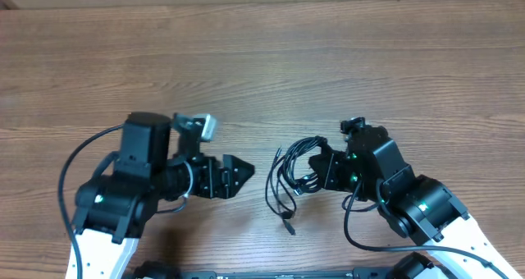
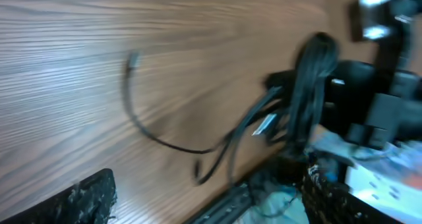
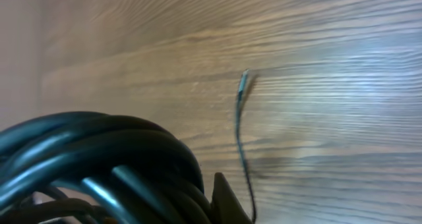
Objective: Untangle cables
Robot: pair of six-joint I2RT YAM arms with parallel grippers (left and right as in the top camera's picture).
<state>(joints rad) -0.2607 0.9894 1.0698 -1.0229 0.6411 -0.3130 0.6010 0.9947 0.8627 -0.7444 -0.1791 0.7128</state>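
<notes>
Cables (image 1: 294, 171) hang just right of centre above the table (image 1: 262, 66), one dark knot of loops with tails spilling toward the near edge. Over on the left, the left gripper (image 1: 244, 172) points straight at that knot, near it but apart. Its fingers (image 2: 86, 199) are spread wide with nothing between them, lined up, I'd say, to take a strand. Moving across, one loose cord (image 2: 134, 56) dangles above the wood, free of the rest, and it looks the easiest to pull clear. A silvery plug (image 2: 264, 124) glints inside the bunch. On the right, the right gripper (image 1: 322, 171) is clamped tight on the knot's far side, loops bunched up against it. It's apparently anchoring the mass so a tug from the left draws cord out rather than dragging everything. Untangling looks barely begun.
</notes>
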